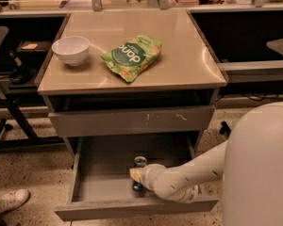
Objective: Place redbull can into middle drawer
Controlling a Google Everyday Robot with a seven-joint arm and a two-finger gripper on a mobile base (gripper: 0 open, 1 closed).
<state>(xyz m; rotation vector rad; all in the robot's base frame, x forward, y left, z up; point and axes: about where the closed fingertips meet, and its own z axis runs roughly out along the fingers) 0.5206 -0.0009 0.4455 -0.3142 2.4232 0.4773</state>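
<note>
The redbull can (140, 162) stands upright in the open middle drawer (104, 178), near the middle of its grey floor. Its silver top shows above my gripper and its dark base shows below it. My gripper (136, 173) reaches into the drawer from the right on a white arm (188, 173). It is shut around the middle of the can. The gripper hides the can's middle part.
Above the open drawer is a closed grey drawer front with pale scratch marks (132, 121). A white bowl (71, 50) and a green snack bag (132, 56) lie on the cabinet top. A chair base (4, 126) and a shoe (9, 200) are at the left. My white body (259, 173) fills the lower right.
</note>
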